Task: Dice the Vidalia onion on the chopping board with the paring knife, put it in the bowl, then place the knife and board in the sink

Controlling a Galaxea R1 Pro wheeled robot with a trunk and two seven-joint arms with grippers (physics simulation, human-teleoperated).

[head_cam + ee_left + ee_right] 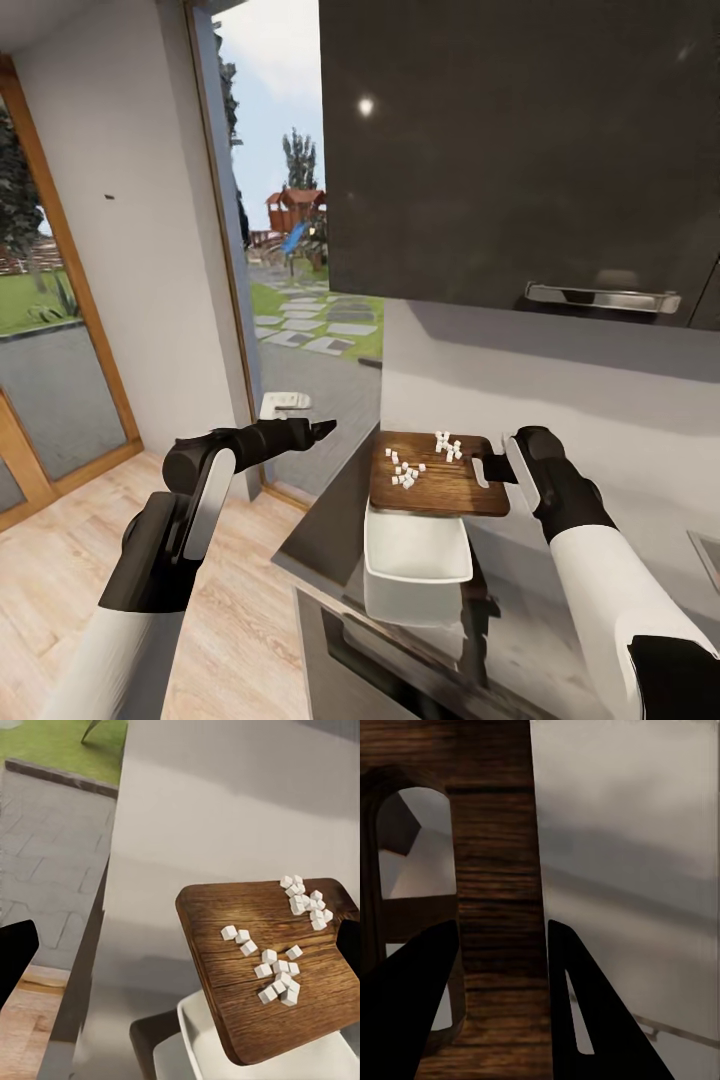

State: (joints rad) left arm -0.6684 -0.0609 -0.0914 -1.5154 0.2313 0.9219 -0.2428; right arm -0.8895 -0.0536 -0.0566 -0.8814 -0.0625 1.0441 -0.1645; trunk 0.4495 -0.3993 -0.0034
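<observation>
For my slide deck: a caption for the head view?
Right gripper holds the chopping board with diced onion above the white bowl.

A shiny black cupboard [520, 150] with a silver handle [602, 297] hangs on the pale wall [560, 390]; light wooden floor [60, 570] lies below; a tall window [290, 230] shows a sunny garden.

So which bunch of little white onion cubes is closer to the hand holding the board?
The smaller cluster by the board's handle end, beside the right gripper holding the chopping board. The other cluster lies nearer the middle.
</observation>
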